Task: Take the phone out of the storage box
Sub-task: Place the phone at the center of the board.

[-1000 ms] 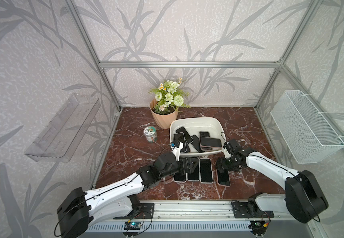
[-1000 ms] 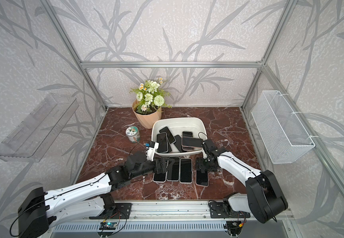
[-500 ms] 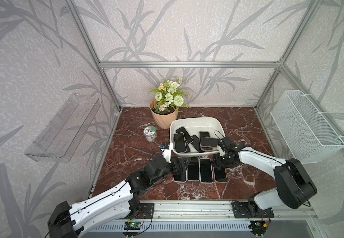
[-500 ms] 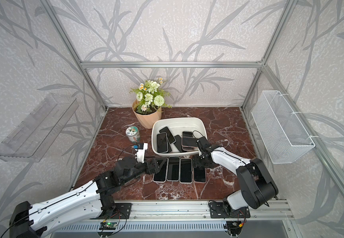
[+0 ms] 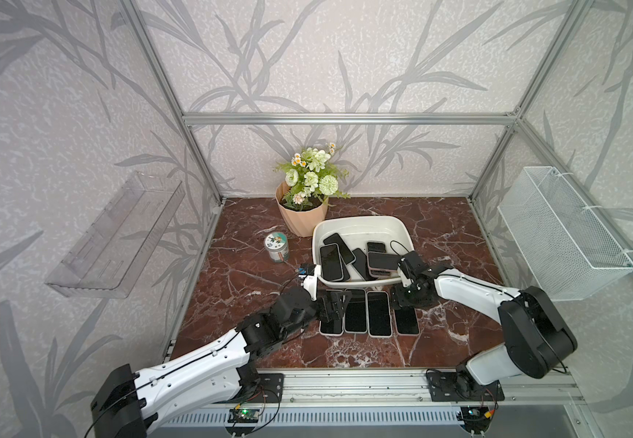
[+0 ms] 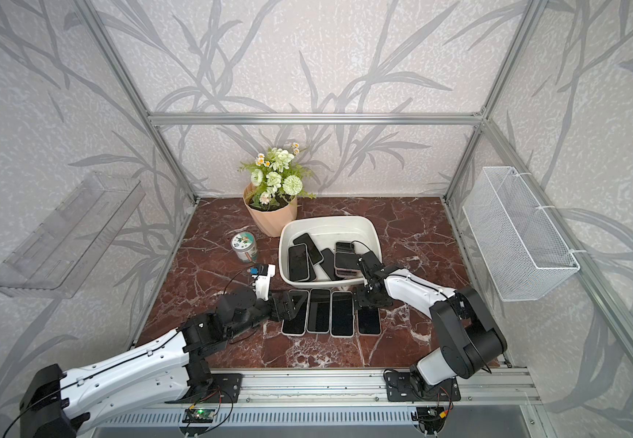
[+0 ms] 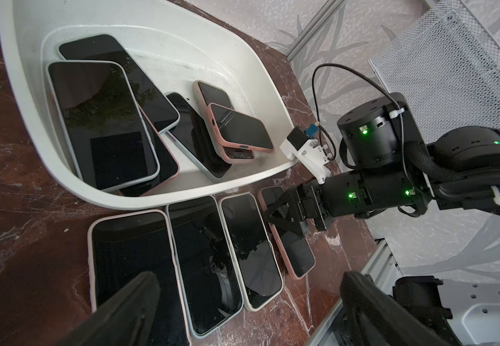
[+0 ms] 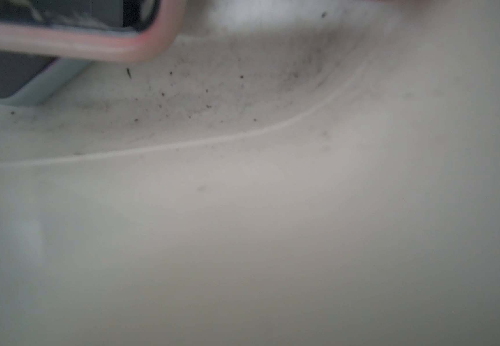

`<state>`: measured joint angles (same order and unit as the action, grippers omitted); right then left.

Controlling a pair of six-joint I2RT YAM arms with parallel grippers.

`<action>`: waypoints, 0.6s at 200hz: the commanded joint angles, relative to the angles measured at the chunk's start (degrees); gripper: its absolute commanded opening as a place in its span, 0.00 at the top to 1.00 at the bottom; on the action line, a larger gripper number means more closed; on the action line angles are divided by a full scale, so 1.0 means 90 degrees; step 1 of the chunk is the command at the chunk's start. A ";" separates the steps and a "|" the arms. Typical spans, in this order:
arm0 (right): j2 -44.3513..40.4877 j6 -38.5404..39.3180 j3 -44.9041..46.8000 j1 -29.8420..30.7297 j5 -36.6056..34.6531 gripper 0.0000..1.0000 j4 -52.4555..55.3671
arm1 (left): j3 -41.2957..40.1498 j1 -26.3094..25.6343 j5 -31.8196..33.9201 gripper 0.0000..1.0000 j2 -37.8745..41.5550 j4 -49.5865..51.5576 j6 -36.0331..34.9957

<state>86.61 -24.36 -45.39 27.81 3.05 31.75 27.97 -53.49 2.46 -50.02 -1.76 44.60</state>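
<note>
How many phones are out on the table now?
4, in a row in front of the box: leftmost phone, second phone, third phone, rightmost phone. More may be hidden.

The storage box (image 5: 360,219), a shallow white tub with rounded corners, stands upright just beyond the right gripper (image 5: 406,299). Inside it, dark-screened phones (image 7: 102,119) lie face up and overlapping. A pink-cased phone (image 7: 241,125) tops the pile nearest that gripper, and the larger ones lie toward the left gripper (image 5: 332,306).
</note>
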 commanded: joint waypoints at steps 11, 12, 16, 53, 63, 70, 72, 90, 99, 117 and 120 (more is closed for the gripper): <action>0.0169 0.0016 -0.0015 0.0035 0.0138 0.18 0.0234 | 0.0164 0.0036 -0.0024 0.00 -0.0082 -0.0077 -0.0076; 0.0175 0.0019 -0.0015 0.0035 0.0139 0.17 0.0233 | 0.0164 0.0036 -0.0027 0.00 -0.0084 -0.0077 -0.0074; 0.0198 0.0020 -0.0016 0.0032 0.0153 0.17 0.0237 | 0.0169 0.0027 -0.0024 0.00 -0.0080 -0.0078 -0.0073; 0.0216 -0.0024 0.0010 0.0035 0.0335 0.11 0.0238 | 0.0132 0.0036 0.0032 0.00 0.0039 -0.0003 -0.0082; 0.0171 -0.0074 0.0032 0.0031 0.0454 0.10 0.0208 | 0.0118 0.0034 0.0049 0.00 0.0079 0.0019 -0.0082; 0.0131 -0.0123 0.0047 0.0028 0.0554 0.09 0.0176 | 0.0100 0.0035 0.0058 0.00 0.0106 0.0019 -0.0078; 0.0120 -0.0137 0.0051 0.0026 0.0578 0.09 0.0174 | 0.0097 0.0036 0.0059 0.00 0.0108 0.0017 -0.0074; -0.0024 -0.0308 0.0090 0.0027 0.0801 0.08 0.0107 | 0.0076 0.0031 0.0088 0.00 0.0150 0.0039 -0.0067; -0.0095 -0.0386 0.0105 0.0018 0.0931 0.07 0.0060 | 0.0077 0.0029 0.0092 0.00 0.0164 0.0048 -0.0063; -0.0212 -0.0575 0.0177 -0.0030 0.1211 0.06 -0.0068 | 0.0089 0.0036 0.0091 0.00 0.0158 0.0049 -0.0054; -0.0225 -0.0600 0.0184 -0.0047 0.1247 0.06 -0.0070 | 0.0086 0.0036 0.0088 0.00 0.0155 0.0049 -0.0054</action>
<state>86.54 -26.61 -45.15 27.73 8.29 30.11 27.99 -53.45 2.52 -49.25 -1.69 44.60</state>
